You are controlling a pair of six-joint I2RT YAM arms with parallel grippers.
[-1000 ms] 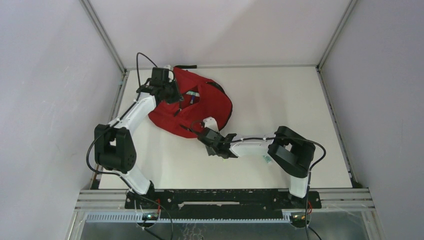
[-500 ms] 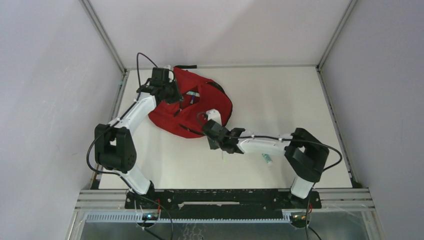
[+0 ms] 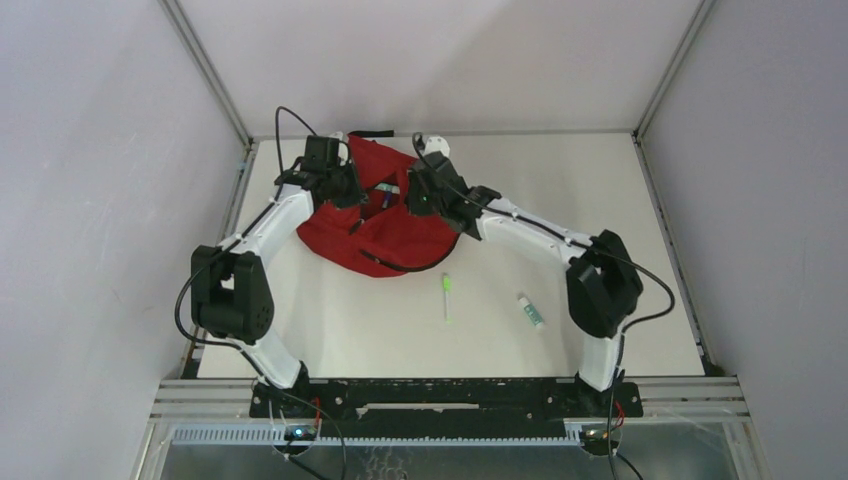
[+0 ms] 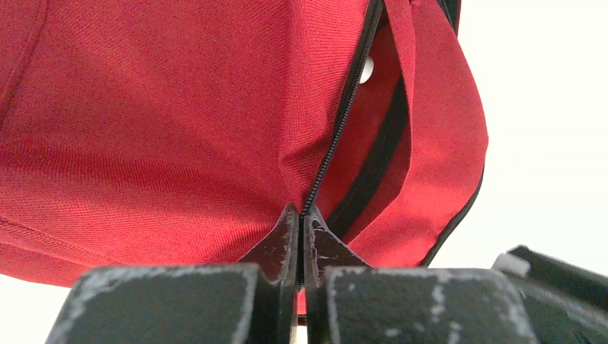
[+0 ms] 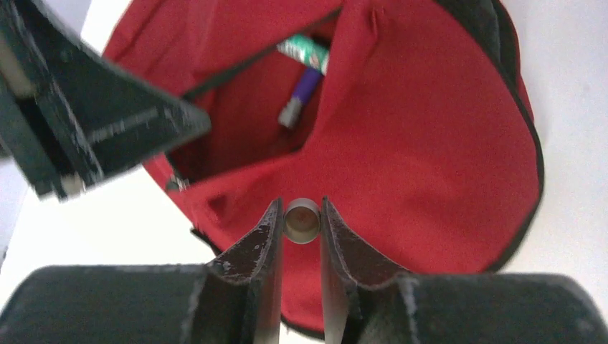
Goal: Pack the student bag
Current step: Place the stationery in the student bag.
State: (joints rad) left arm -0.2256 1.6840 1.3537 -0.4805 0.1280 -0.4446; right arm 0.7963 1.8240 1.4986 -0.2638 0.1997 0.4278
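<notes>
Backpack, red with black trim: the student bag (image 3: 385, 235) lies toward the back left of the white table (image 3: 600, 200), its mouth agape. The left gripper (image 4: 301, 218) is clenched on the bag's zip edge, as it was a second ago. The right gripper (image 5: 297, 211), then low by the bag's near side, now hangs over the opening, grasping a small pale cylinder (image 5: 302, 221). A green pen (image 3: 447, 291) and a small tube (image 3: 531, 312) now lie uncovered nearby.

The student bag (image 3: 390, 238) lies toward the back left of the table (image 3: 600, 220), a pen (image 3: 447, 297) and a tube (image 3: 531, 312) nearer, rightward.
</notes>
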